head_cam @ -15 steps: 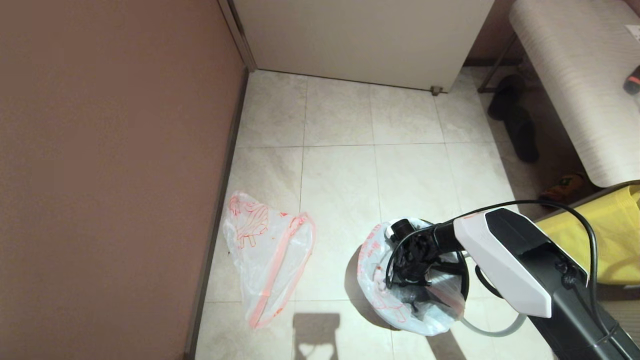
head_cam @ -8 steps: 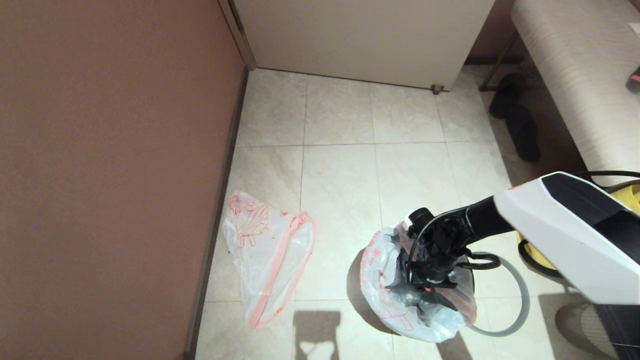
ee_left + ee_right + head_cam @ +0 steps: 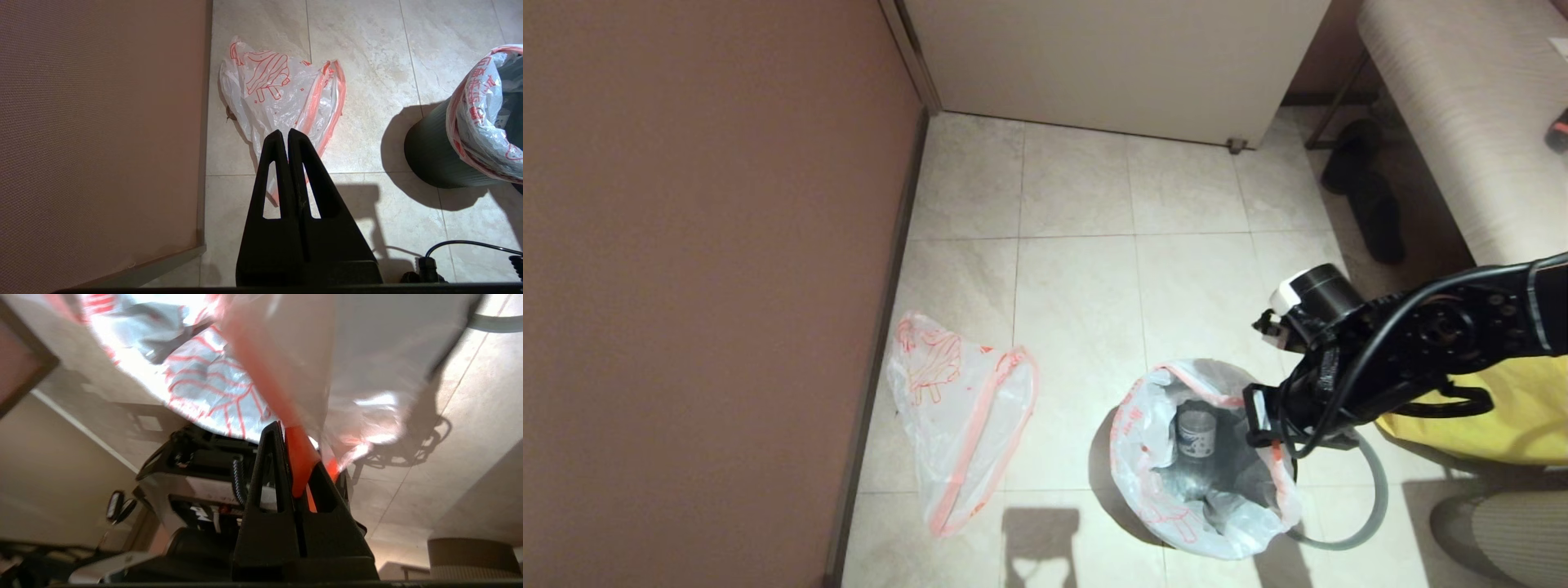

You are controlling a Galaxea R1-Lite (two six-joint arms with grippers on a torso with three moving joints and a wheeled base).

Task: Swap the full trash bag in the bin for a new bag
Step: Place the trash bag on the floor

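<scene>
The full trash bag (image 3: 1168, 498) sits in the bin (image 3: 429, 159), its mouth folded over the bin's top, and a white-labelled bottle (image 3: 1196, 431) shows inside. My right gripper (image 3: 1262, 416) is at the right edge of the bag's mouth. In the right wrist view this right gripper (image 3: 294, 445) is shut on the bag's pink-red drawstring hem (image 3: 300, 453). The new bag (image 3: 960, 408) lies limp on the floor to the left, near the wall. My left gripper (image 3: 288, 132) hangs shut and empty above the new bag (image 3: 282, 90).
The bin's grey hoop (image 3: 1376, 498) lies on the floor to the right of the bin. A yellow fabric bag (image 3: 1503, 408) stands further right under a bench (image 3: 1462, 122). Dark slippers (image 3: 1364, 196) lie near the bench. A brown wall (image 3: 703, 286) closes the left side.
My right arm has come up out of the bag's mouth and swung right, to the bag's right edge. The bottle inside the bag now shows. The new bag has not moved.
</scene>
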